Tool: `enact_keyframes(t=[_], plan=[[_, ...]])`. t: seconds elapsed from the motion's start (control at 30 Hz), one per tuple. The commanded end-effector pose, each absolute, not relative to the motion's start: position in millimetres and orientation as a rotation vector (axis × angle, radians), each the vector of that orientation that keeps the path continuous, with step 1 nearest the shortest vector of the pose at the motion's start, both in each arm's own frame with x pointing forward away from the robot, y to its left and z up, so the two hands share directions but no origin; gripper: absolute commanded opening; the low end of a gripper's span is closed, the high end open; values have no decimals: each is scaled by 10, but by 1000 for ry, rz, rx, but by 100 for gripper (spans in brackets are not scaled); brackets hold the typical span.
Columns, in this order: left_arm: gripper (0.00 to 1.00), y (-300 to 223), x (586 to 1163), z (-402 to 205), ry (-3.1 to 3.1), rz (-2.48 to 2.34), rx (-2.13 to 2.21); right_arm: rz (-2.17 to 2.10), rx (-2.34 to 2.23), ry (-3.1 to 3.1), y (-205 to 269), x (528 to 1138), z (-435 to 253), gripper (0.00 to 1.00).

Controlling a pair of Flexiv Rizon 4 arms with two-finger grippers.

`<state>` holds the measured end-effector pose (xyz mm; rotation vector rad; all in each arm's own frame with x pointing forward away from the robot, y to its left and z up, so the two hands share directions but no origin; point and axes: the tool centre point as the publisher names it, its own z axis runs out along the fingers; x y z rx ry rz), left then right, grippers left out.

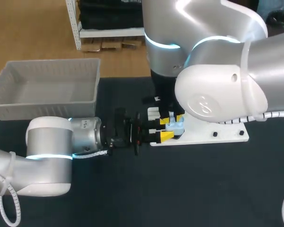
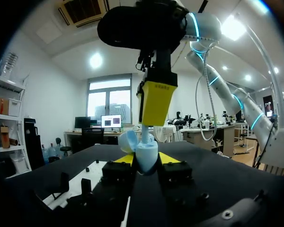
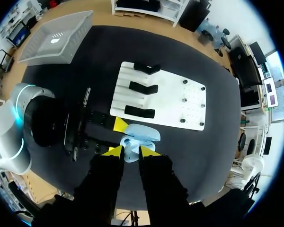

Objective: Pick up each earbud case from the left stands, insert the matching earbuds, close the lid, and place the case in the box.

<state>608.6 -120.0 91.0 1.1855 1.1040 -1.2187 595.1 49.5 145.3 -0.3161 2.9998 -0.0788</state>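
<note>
Beside white board (image 1: 222, 136) | left jaws clamp open case (image 2: 146, 158) | right arm (image 1: 217, 90) above

— What is sitting on the dark surface (image 1: 203, 184)?
— A pale grey box (image 1: 47, 109) is standing open at its far left corner, and a white base plate (image 1: 227, 135) is lying flat near the middle.
— Are they touching?
— No, they are lying well apart, with bare black surface showing between them.
</note>
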Motion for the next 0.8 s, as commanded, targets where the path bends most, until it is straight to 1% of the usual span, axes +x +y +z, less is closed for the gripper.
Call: enact_keyframes(t=[0.03,0.8], plan=[[0,-1196,6075,907,1103,-1216,1182,-80,-314,3001,498,5961,1446,0],[0,-1196,6075,907,1103,-1216,1182,-88,-322,2995,524,5955,1473,0]])
